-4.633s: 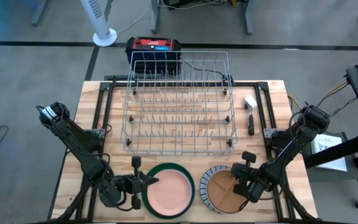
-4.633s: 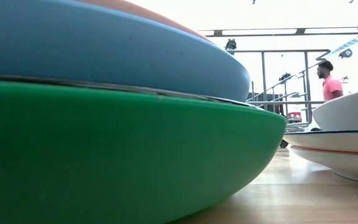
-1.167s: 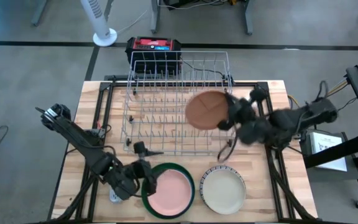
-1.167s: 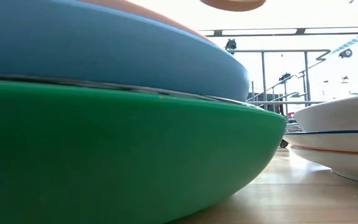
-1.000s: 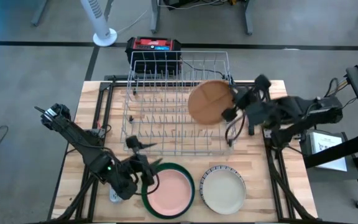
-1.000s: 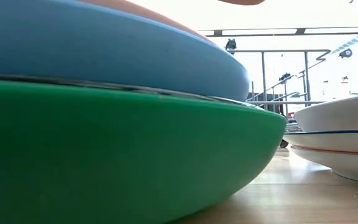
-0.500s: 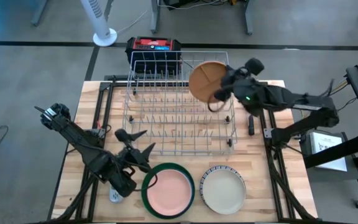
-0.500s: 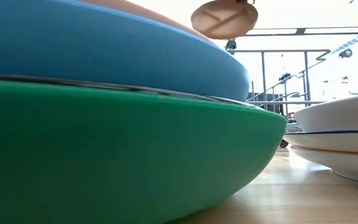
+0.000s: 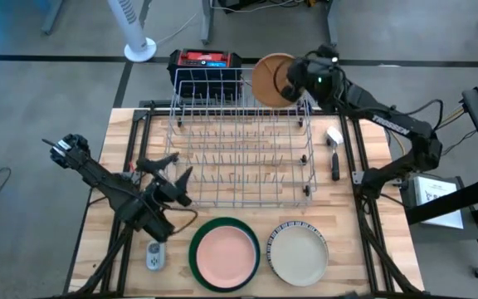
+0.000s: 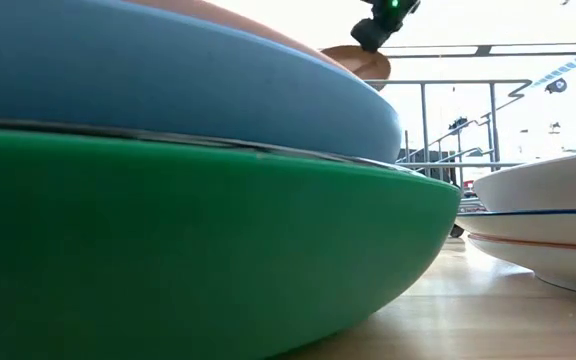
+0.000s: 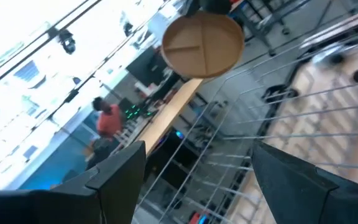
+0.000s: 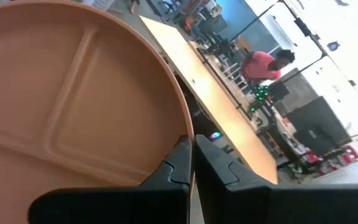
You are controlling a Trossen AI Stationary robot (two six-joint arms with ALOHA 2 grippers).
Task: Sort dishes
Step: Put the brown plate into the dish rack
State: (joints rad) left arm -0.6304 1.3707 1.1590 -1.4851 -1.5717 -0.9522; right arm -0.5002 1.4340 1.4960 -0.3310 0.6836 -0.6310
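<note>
Two stacks of dishes lie at the bottom centre of the high view on the wooden table (image 9: 363, 249): a pink plate (image 9: 224, 256) nested in a large green plate (image 9: 196, 246), and just to its right a cream plate (image 9: 298, 252) sitting in a blue-white striped dish (image 9: 274, 235). In the low view the green plate fills the lower left, with a blue dish (image 10: 168, 75) on top of it and the white bowls (image 10: 548, 220) at the right edge. The right gripper (image 9: 289, 83) is at the top centre of the high view, beyond the far right corner of the silver wire rack (image 9: 239, 137), its fingers pinched on the rim of a tan divided plate (image 9: 270, 79) that it holds up on edge over that corner. The right wrist view shows the same plate (image 12: 73, 106) large, with the dark fingers (image 12: 179, 163) clamped on its rim, and a person in a pink shirt (image 12: 267, 64) far off in the room. The left gripper (image 9: 171, 177) is at the left of the high view, near the rack's near left corner, fingers spread wide and holding nothing. A small grey gadget (image 9: 153, 257) lies on the table at the lower left.
</note>
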